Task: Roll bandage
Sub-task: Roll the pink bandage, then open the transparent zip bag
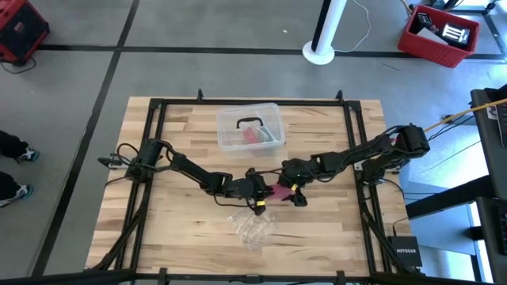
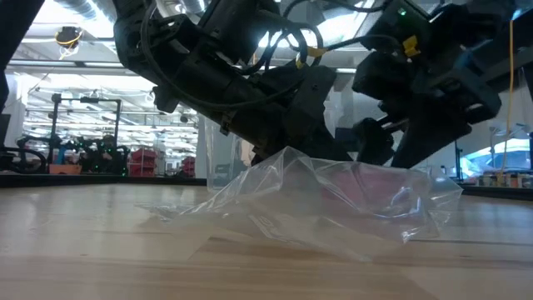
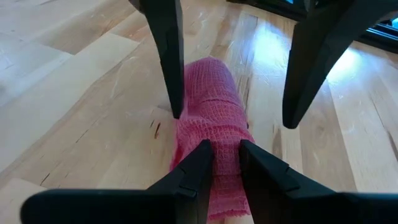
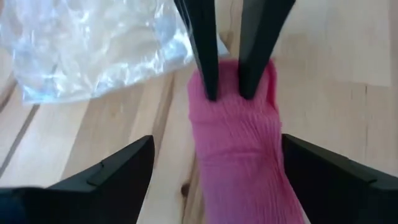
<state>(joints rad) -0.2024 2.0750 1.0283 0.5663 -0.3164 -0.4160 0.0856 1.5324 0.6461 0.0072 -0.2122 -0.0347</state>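
Note:
The pink bandage (image 1: 279, 192) lies near the table's middle as a short, thick strip, flat on the wood. My left gripper (image 1: 265, 192) is low over the bandage's left end and shut on it; it shows in its own wrist view (image 3: 224, 149). My right gripper (image 1: 291, 194) is at the bandage's right end, wide open. Its fingers (image 4: 118, 168) stand on either side of the bandage (image 4: 236, 143) without touching it. In the low view the clear wrapper hides the bandage and both grippers' fingertips. My left gripper pinches the bandage's end toward the table's left (image 3: 225, 134) between its two fingers. The fingers slant down from the table's left and point along the strip. The rest of the bandage (image 3: 208, 81) lies on the table beyond the fingertips.
A crumpled clear plastic wrapper (image 1: 252, 226) lies just nearer the table's front edge than the bandage and fills the low view (image 2: 333, 196). A clear plastic box (image 1: 249, 127) with pink and green contents stands at the far middle. The table's left and right parts are bare wood.

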